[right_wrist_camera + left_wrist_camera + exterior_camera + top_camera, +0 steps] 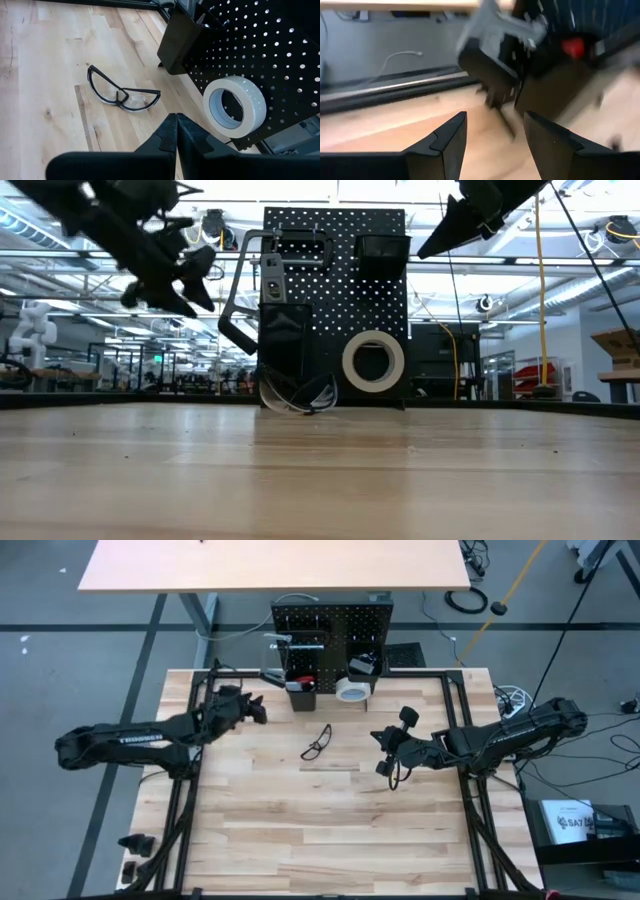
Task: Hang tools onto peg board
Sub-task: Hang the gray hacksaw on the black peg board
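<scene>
left gripper (256,707): half open, empty, just beside peg board (350,625)
right gripper (175,131): shut, empty
safety glasses (316,742): grab mid-frame, gently

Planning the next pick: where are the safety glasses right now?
The safety glasses lie on the table's middle in the high view, in front of the peg board, nearer than the white tape roll, between both grippers, touching neither.

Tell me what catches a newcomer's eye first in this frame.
The upright black peg board at the table's far edge, with a white tape roll hanging low on its front. Next, safety glasses lie alone mid-table on the wood. The left gripper hovers empty beside the board; the right gripper waits, jaws shut.
</scene>
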`<state>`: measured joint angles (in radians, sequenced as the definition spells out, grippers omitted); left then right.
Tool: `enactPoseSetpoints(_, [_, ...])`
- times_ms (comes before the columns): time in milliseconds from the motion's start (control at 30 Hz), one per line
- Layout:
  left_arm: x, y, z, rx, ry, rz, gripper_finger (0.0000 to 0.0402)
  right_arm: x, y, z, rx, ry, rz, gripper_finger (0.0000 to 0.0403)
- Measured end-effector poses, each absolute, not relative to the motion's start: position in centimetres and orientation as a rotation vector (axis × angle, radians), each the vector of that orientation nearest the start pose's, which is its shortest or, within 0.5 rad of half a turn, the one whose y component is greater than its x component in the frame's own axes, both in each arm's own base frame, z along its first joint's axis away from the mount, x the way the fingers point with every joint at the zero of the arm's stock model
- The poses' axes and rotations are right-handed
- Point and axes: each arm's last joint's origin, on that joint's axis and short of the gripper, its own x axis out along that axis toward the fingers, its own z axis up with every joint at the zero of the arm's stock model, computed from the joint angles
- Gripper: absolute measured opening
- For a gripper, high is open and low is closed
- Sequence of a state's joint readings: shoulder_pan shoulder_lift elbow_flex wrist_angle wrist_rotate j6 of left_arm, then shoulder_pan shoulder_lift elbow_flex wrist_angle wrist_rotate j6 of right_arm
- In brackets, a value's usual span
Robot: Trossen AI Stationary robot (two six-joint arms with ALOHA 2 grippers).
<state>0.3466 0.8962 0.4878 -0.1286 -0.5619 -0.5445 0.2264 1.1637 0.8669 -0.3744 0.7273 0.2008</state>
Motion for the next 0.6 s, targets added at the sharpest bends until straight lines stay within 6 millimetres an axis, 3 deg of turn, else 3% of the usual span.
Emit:
enactPoseSetpoints(133, [16.7, 7.9, 19.6, -0.601, 0.065, 1.080, 0.0199, 23.6, 3.5, 27.6, -0.119, 0.546, -0.538, 0.0000])
enactPoseSetpoints(267, [16.7, 8.1, 18.9, -0.686, -0.098, 1.161, 0.0199, 23.6, 3.5, 27.6, -0.118, 0.545, -0.538, 0.0000])
enactPoseSetpoints(433, [17.8, 8.4, 19.2, -0.723, -0.186, 1.090, 0.0199, 23.6, 3.4, 27.6, -0.120, 0.546, -0.538, 0.0000])
enactPoseSetpoints(600, [18.5, 9.0, 17.9, -0.784, -0.203, 1.121, 0.0198, 23.6, 3.5, 27.6, -0.117, 0.545, -0.538, 0.0000])
